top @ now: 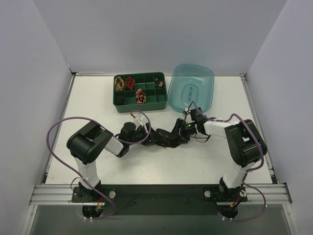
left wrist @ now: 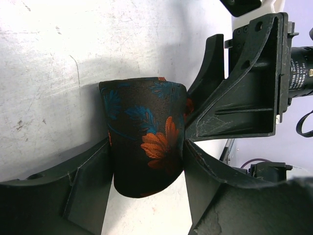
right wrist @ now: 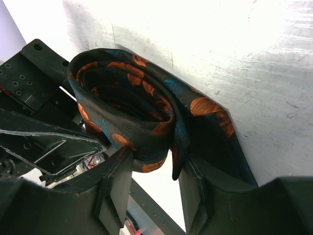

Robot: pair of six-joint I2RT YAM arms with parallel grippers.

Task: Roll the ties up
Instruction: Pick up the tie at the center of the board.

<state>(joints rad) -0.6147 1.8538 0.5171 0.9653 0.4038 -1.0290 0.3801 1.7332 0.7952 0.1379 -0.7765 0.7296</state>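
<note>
Both arms meet mid-table: the left gripper (left wrist: 146, 172) clamps the coiled dark flowered tie (left wrist: 146, 132) by its sides, and the right gripper (right wrist: 155, 169) pinches the coil's outer layers from the opposite side. The roll sits low on the white table (top: 98, 105), near the green tray (top: 142, 106) holding other rolled ties (top: 129, 83).

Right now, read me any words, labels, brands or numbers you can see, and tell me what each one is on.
No text reads clearly in any view.
Small white print on the black cylindrical motor housing, left wrist view: too small and blurred to read.
No lettering visible on the black rolled tie with orange and blue flowers, the green compartment tray or the clear blue plastic tub.
</note>
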